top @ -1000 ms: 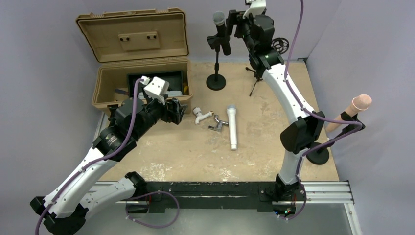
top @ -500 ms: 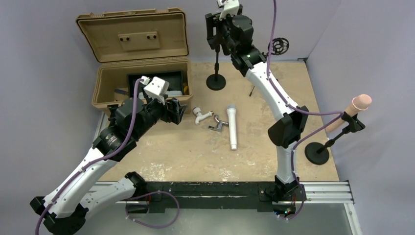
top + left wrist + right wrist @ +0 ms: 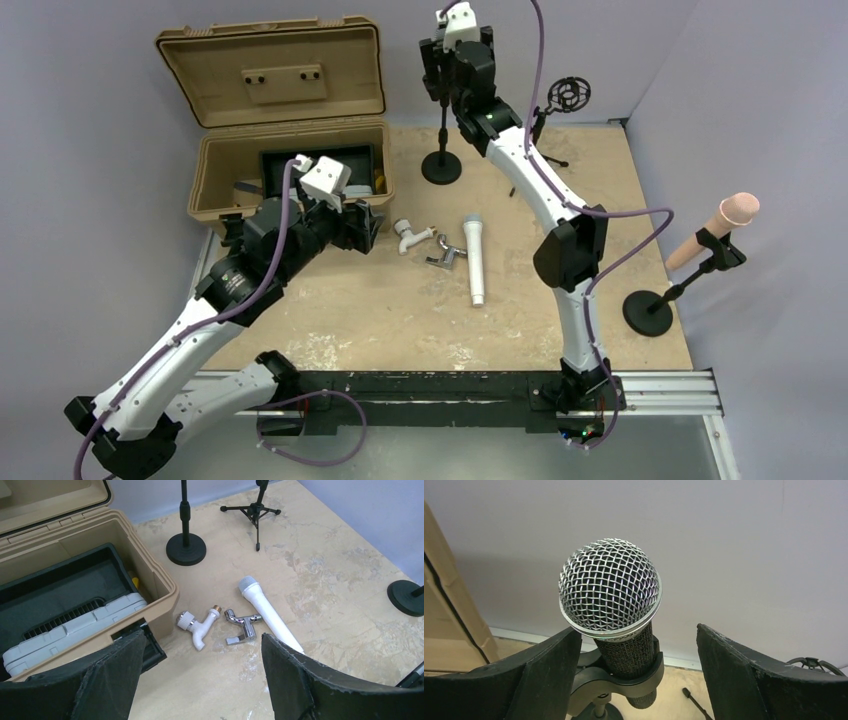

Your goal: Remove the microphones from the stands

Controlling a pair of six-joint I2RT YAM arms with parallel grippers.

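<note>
Microphone (image 3: 610, 587) sits upright in the stand (image 3: 441, 165) clip (image 3: 591, 677), now between the right jaws, which stand wide, not touching. The right arm (image 3: 540, 185) swung in from beside it within the last second; grasp position appears reached. Left jaws wide, holding nothing.

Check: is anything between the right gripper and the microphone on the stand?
Nothing. The right wrist view shows the microphone, seated in its clip, directly inside the open right gripper.
</note>
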